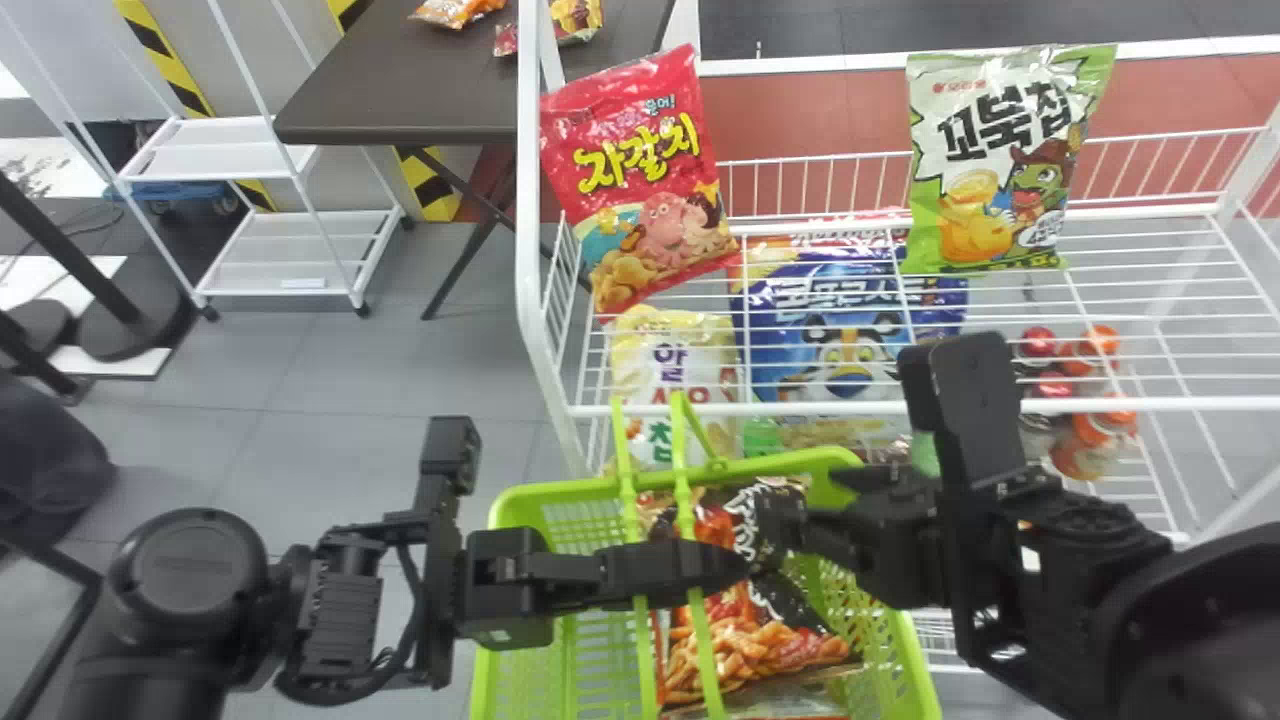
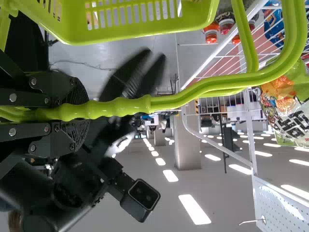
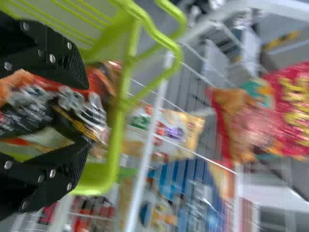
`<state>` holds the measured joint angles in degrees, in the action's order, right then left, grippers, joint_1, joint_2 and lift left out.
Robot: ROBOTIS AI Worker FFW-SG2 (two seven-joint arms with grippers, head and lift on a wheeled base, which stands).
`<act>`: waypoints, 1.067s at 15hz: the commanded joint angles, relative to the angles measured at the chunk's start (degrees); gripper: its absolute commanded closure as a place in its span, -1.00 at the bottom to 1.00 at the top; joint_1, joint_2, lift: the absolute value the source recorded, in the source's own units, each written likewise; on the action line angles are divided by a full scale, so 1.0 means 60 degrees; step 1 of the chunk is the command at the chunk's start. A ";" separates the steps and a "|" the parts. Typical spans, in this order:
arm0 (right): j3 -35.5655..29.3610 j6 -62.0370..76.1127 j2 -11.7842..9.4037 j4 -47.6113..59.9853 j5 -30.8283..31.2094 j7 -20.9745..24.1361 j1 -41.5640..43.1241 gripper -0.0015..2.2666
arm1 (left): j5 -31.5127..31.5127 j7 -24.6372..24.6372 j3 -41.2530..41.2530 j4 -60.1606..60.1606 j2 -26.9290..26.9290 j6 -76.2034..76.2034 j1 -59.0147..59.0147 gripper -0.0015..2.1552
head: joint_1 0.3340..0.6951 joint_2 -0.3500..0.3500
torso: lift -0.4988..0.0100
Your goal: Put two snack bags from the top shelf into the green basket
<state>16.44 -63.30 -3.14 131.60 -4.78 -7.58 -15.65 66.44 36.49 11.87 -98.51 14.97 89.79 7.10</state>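
The basket (image 1: 570,490) is bright lime green, with rows of little holes in its sides. The shelf (image 1: 1150,404) is white. By its left edge, the red bag (image 1: 640,180) has fat yellow letters and a pink octopus. Nearer its right edge, the green and white bag (image 1: 985,170) has black letters and yellow-orange chips. Lower down, one bag (image 1: 845,330) is blue with white letters. Near the basket's right edge, the black and red bag (image 1: 755,610) has white letters and orange snacks.
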 commanded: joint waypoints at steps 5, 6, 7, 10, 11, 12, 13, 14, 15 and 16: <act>-0.1598 0.6309 0.0040 -0.0752 0.0152 0.0017 -0.2065 -0.92 | 0.0001 0.0172 0.0234 0.0027 -0.0093 0.0041 0.0325 0.99 | 1.00 -0.01 | 0.96; -0.1700 0.7071 0.0114 -0.1089 0.0152 0.0017 -0.2226 -0.92 | 0.0001 0.0187 0.0264 0.0012 -0.0093 0.0041 0.0369 0.99 | 1.00 -0.05 | 0.96; -0.1803 0.8243 0.0143 -0.1587 0.0152 0.0017 -0.2401 -0.92 | 0.0001 0.0202 0.0278 0.0012 -0.0093 0.0041 0.0383 0.99 | 1.00 -0.10 | 0.96; -0.2067 1.0293 0.0480 -0.2715 0.0269 0.0003 -0.2709 -0.92 | 0.0031 0.0216 0.0410 -0.0061 -0.0093 0.0041 0.0500 0.99 | 1.00 -0.23 | 0.96; -0.2111 1.0762 0.0524 -0.2920 0.0269 0.0003 -0.2826 -0.92 | 0.0045 0.0216 0.0483 -0.0091 -0.0093 0.0041 0.0574 0.99 | 1.00 -0.25 | 0.96; -0.2169 1.1114 0.0532 -0.3096 0.0298 0.0003 -0.2929 -0.92 | 0.0075 0.0216 0.0513 -0.0120 -0.0093 0.0041 0.0618 0.99 | 1.00 -0.27 | 0.96; -0.2184 1.1348 0.0532 -0.3213 0.0298 0.0003 -0.3017 -0.92 | 0.0075 0.0216 0.0527 -0.0120 -0.0093 0.0041 0.0618 0.99 | 1.00 -0.28 | 0.96; -0.2199 1.1524 0.0532 -0.3243 0.0298 0.0003 -0.3075 -0.92 | 0.0075 0.0216 0.0527 -0.0134 -0.0093 0.0041 0.0618 0.99 | 1.00 -0.31 | 0.96; -0.2213 1.1670 0.0532 -0.3243 0.0298 0.0003 -0.3178 -0.92 | 0.0104 0.0202 0.0527 -0.0149 -0.0093 0.0041 0.0618 0.99 | 1.00 -0.32 | 0.96; -0.2228 1.1758 0.0532 -0.3228 0.0298 -0.0027 -0.3266 -0.92 | 0.0119 0.0202 0.0513 -0.0208 -0.0093 0.0041 0.0647 0.99 | 1.00 -0.32 | 0.96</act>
<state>3.22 6.12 0.00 112.26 -2.99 -7.64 -34.45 67.01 37.72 15.00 -99.42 14.41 89.79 10.84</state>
